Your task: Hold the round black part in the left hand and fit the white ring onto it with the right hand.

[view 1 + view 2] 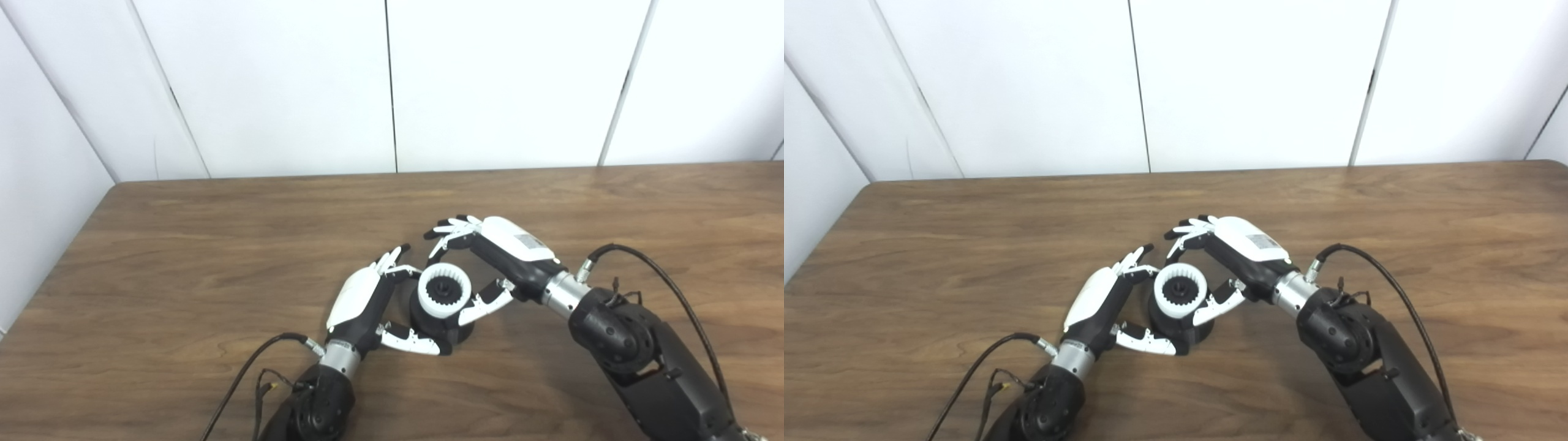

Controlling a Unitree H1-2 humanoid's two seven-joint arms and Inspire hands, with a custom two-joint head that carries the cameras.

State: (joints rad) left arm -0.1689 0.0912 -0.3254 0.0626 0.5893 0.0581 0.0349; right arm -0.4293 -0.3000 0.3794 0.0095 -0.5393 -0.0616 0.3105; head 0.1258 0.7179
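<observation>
On the wooden table (pixel 184 257), near its middle: round black part (pixel 450 334), standing on its base, toothed hub visible in the centre from above. Held at the top of that part by the right hand: white ring (pixel 444 291), toothed on its inner face, level or close to level, its outer wall showing all round.

To the left of the black part: left hand (pixel 367 303), cupped round it, thumb reaching along the near side at the base and touching or almost touching, fingers curled toward the far-left side of the ring. Wrapped loosely rather than clenched; firm contact with the black part cannot be told from either view.

To the right of the black part: right hand (pixel 1234 257), arched over the far side, fingers spread and fanned out beyond the ring, tips clear of it except the index fingertip, at its far-left edge. Thumb stretched down toward the ring's right edge, against it. Thumb and index finger holding the ring between them.

Behind the black part, past the table's far edge: white panelled wall (pixel 392 79). Nearer than the black part, trailing off each forearm: black cables (pixel 968 376), looping over the wood.
</observation>
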